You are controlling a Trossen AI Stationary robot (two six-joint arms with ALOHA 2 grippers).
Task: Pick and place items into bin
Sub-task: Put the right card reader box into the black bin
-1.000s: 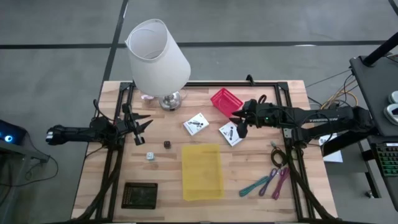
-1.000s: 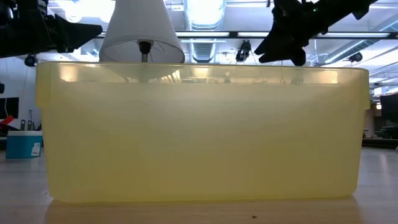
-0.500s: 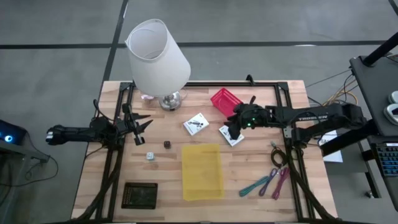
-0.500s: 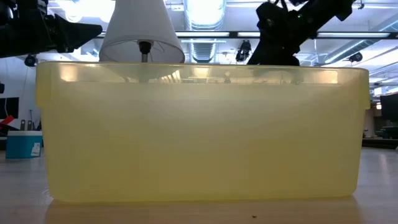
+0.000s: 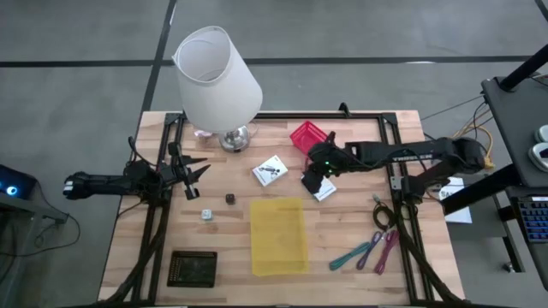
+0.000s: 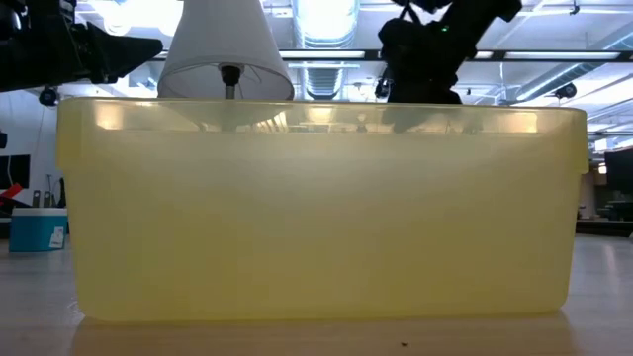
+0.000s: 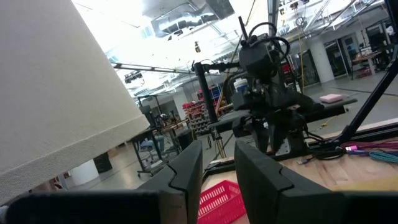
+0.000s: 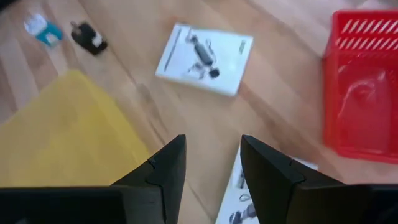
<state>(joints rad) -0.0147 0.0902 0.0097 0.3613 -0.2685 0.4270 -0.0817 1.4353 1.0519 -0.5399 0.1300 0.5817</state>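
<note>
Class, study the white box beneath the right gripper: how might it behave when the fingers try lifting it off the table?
The white box lies flat against the wooden table, so it probably offers little edge to grip. It looks shallow, likely light but stiff. The open right gripper might slide it sideways instead.

You see grey floor (image 5: 360, 30) with dark seams around the wooden table (image 5: 334, 231), bright ceiling lights (image 6: 326, 20) and ducts overhead, a blue-white cooler (image 6: 38, 229) far back.
</note>
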